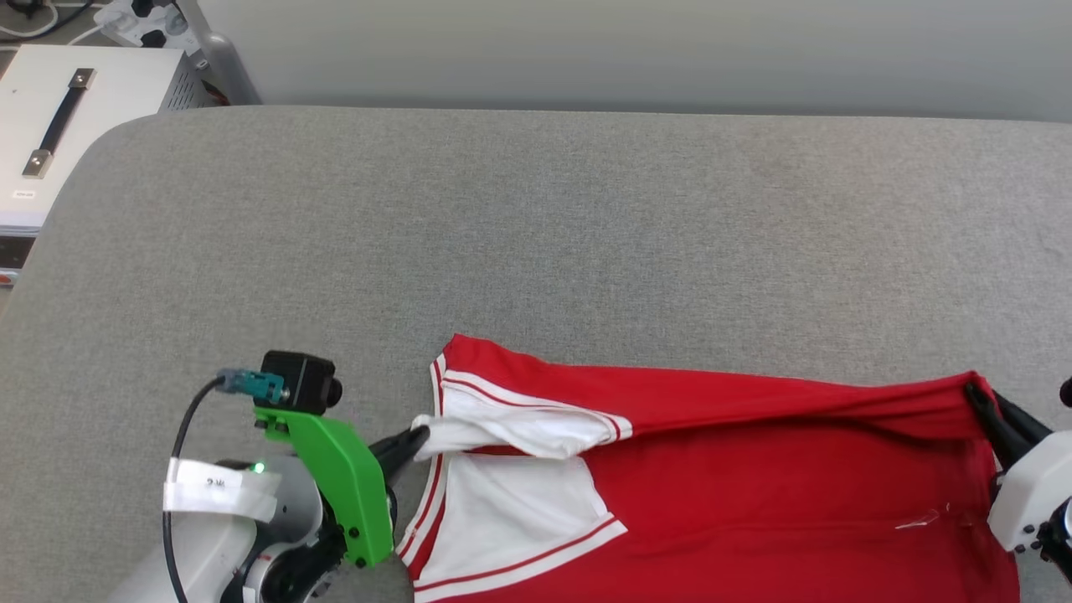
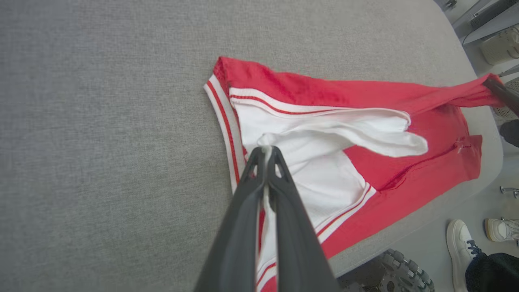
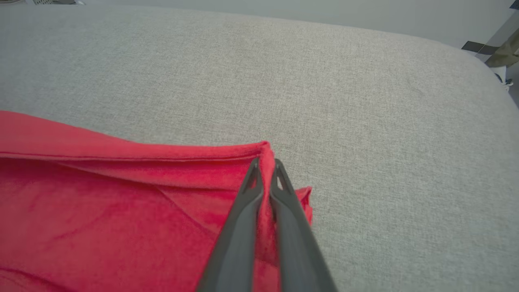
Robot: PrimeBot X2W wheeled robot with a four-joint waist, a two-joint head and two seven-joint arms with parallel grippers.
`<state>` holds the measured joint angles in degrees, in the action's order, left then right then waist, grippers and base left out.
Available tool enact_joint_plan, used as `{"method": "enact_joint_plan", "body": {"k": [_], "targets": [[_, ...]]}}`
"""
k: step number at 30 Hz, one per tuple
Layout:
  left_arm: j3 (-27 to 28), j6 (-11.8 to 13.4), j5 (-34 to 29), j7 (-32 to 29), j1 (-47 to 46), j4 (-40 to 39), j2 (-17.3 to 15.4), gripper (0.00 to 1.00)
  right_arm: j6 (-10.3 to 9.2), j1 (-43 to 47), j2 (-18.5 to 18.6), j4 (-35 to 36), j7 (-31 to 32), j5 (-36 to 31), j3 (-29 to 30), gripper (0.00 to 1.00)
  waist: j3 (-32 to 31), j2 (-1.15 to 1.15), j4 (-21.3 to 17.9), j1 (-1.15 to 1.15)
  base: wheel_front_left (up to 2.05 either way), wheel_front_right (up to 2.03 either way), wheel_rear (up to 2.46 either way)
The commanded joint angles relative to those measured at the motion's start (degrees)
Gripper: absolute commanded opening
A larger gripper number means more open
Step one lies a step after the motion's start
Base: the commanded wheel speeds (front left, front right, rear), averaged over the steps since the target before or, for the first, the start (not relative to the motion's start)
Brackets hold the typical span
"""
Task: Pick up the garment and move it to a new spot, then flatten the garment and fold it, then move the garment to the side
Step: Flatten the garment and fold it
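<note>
Your left gripper (image 2: 265,152) has its jaws clenched on a pinch of the white sleeve (image 2: 332,134). Your right gripper (image 3: 265,162) has its jaws clamped on a red corner at the opposite, hem end. Between the two grips lies the red jersey-style T-shirt with white short sleeves and red-and-white stripe trim (image 1: 754,494). Its long axis runs left to right across your front, sleeves toward the left jaws and hem toward the right. The held far edge is drawn into a raised ridge from one grip to the other. The rest lies on the grey fabric-covered desk (image 1: 536,234), close to its near edge. Each arm already has its own end, so judge the coming move by that axis: carry both ends together and keep the ridge taut.
</note>
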<state>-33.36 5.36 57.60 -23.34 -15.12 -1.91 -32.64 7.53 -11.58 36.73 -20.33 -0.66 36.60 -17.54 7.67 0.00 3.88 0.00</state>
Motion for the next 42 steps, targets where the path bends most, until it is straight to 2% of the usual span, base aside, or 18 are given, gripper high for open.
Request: {"method": "enact_joint_plan", "body": {"k": [1, 8, 20, 26, 27, 28, 34, 35, 42], "targets": [[-0.28, 0.46, 0.39, 0.50, 1.60, 0.05, -0.44, 0.00, -0.04, 1.41, 0.49, 0.57, -0.71, 0.41, -0.36, 0.00, -0.25, 0.00, -0.17, 0.00, 0.00, 0.00, 0.00], [-2.24, 0.79, -0.13, 0.32, 5.38, 0.99, -1.12, 0.00, -0.04, 5.29, 3.20, 3.59, -1.32, 2.29, -3.95, 0.00, -0.93, 0.00, -0.56, 0.00, 0.00, 0.00, 0.00], [-5.44, 0.85, -1.38, -1.80, 6.69, 2.78, -1.24, 0.00, -0.04, 5.57, 12.16, 9.68, 3.04, 2.79, -14.72, 0.00, -0.73, 0.00, -1.08, 0.00, 0.00, 0.00, 0.00], [-6.53, 0.40, -2.27, -1.81, 6.03, 4.66, -0.59, 0.00, -0.04, 4.17, 13.04, 8.84, 4.29, 3.69, -17.49, 0.00, -0.46, 0.00, -1.11, 0.00, 0.00, 0.00, 0.00], [-6.63, 0.31, -2.44, -1.67, 5.93, 4.95, -0.50, 0.00, -0.04, 4.10, 12.83, 8.53, 4.54, 4.21, -17.60, 0.38, -0.50, 0.00, -1.11, 0.00, 0.00, 0.00, 0.00], [-6.74, 0.20, -2.66, -1.41, 5.83, 5.25, -0.38, 1.00, -0.04, 4.04, 12.58, 8.36, 4.80, 4.79, -17.83, 1.00, -0.61, 0.00, -1.11, 0.00, 0.00, 0.00, 0.00], [-6.21, 0.06, -3.14, 1.32, 6.01, 6.01, 0.37, 1.00, -0.04, 4.52, 12.26, 8.81, 6.79, 8.76, -18.07, 1.00, -2.43, 0.00, -1.34, 0.00, 0.00, 0.00, 0.00], [-4.94, 0.41, -3.36, 3.92, 6.06, 5.11, 0.63, 1.00, -0.04, 5.03, 12.20, 10.21, 8.44, 12.48, -15.85, 1.00, -3.62, 0.00, -1.61, 0.00, 0.00, 0.00, 0.00], [-0.65, 2.00, -5.83, 13.98, 5.46, 2.01, 1.87, 1.00, -0.04, 8.19, 9.93, 12.68, 14.52, 18.46, -5.85, 1.00, -4.89, 0.00, -1.96, 0.00, 0.00, 0.00, 0.00]]}}
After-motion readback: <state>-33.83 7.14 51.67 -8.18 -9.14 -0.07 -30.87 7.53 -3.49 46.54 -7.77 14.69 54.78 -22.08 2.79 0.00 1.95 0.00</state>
